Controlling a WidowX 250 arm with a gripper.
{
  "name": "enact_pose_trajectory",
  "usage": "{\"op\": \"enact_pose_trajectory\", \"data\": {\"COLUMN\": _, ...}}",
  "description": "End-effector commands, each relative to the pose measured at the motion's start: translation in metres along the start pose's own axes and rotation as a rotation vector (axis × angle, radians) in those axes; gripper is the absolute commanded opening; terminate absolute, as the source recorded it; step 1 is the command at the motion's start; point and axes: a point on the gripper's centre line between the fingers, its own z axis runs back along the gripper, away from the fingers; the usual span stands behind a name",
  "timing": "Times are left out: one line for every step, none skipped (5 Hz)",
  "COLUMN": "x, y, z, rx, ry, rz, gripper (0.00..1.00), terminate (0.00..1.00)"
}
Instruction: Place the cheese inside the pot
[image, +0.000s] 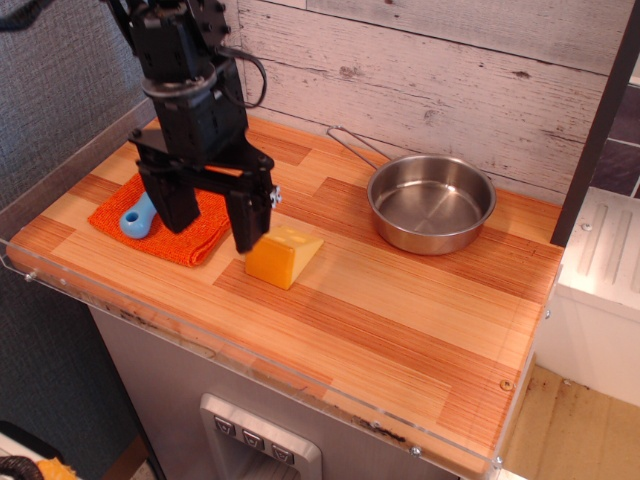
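Observation:
The cheese (282, 255), a yellow-orange wedge with a paler holed top, rests on the wooden table near the front middle. The pot (431, 203), a shiny steel pan with a thin wire handle pointing back left, stands empty at the back right. My gripper (210, 214) is open and empty, raised above the table just left of the cheese, its two black fingers (246, 215) pointing down and apart. It does not touch the cheese.
An orange cloth (170, 222) lies at the left with a small blue-handled scoop (140, 216) on it, partly hidden by my gripper. A clear acrylic rim (250, 365) runs along the table's front and right edges. A wood-plank wall stands behind.

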Motion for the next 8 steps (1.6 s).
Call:
{"op": "enact_pose_trajectory", "data": {"x": 0.024, "y": -0.006, "z": -0.011, "rx": 0.077, "ry": -0.05, "rz": -0.029, "gripper": 1.0, "terminate": 0.0}}
{"op": "enact_pose_trajectory", "data": {"x": 0.031, "y": -0.008, "z": -0.023, "rx": 0.106, "ry": -0.039, "rz": -0.025, "gripper": 1.0, "terminate": 0.0}}
{"op": "enact_pose_trajectory", "data": {"x": 0.034, "y": -0.007, "z": -0.032, "rx": 0.122, "ry": -0.035, "rz": -0.018, "gripper": 1.0, "terminate": 0.0}}
{"op": "enact_pose_trajectory", "data": {"x": 0.037, "y": -0.005, "z": -0.038, "rx": 0.133, "ry": -0.036, "rz": -0.007, "gripper": 1.0, "terminate": 0.0}}
{"op": "enact_pose_trajectory", "data": {"x": 0.041, "y": -0.006, "z": -0.044, "rx": 0.13, "ry": -0.039, "rz": 0.001, "gripper": 1.0, "terminate": 0.0}}
{"op": "enact_pose_trajectory", "data": {"x": 0.045, "y": -0.007, "z": -0.052, "rx": 0.129, "ry": -0.023, "rz": 0.001, "gripper": 1.0, "terminate": 0.0}}
{"op": "enact_pose_trajectory", "data": {"x": 0.046, "y": -0.009, "z": -0.056, "rx": 0.122, "ry": -0.025, "rz": 0.0, "gripper": 0.0, "terminate": 0.0}}
{"op": "enact_pose_trajectory", "data": {"x": 0.046, "y": -0.012, "z": -0.046, "rx": 0.101, "ry": -0.038, "rz": -0.013, "gripper": 0.0, "terminate": 0.0}}
